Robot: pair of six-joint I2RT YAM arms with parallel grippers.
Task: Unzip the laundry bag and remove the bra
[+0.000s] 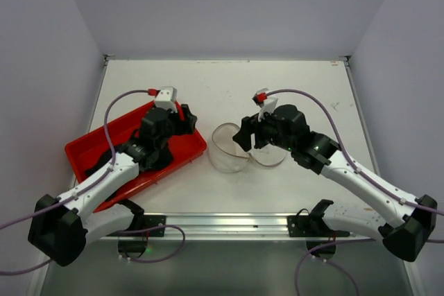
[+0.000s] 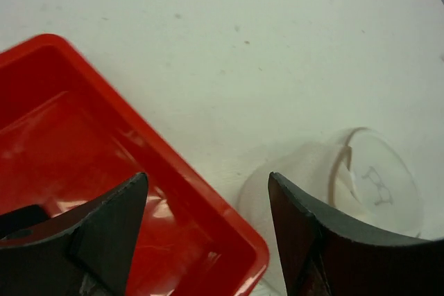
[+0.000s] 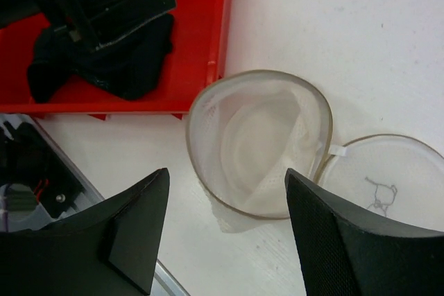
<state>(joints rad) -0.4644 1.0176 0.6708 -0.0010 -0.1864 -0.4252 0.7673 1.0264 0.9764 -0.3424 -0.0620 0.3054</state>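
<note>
The laundry bag point(image 3: 260, 140) of white mesh lies on the table, unzipped and empty, with its round lid point(image 3: 385, 181) flapped open to the right. It also shows in the top view point(image 1: 229, 149) and the left wrist view point(image 2: 347, 185). The black bra point(image 3: 104, 64) lies in the red tray point(image 3: 201, 32), under my left gripper. My left gripper point(image 2: 207, 178) is open and empty over the tray's right corner point(image 1: 184, 119). My right gripper point(image 3: 226, 171) is open and empty, high above the bag's right side. The top view hides the bra under the left arm.
The red tray point(image 1: 90, 145) stands at the left, angled, its right corner point(image 2: 236, 240) close to the bag. A metal rail point(image 1: 229, 223) runs along the near table edge. Grey walls enclose the table at left, right and back.
</note>
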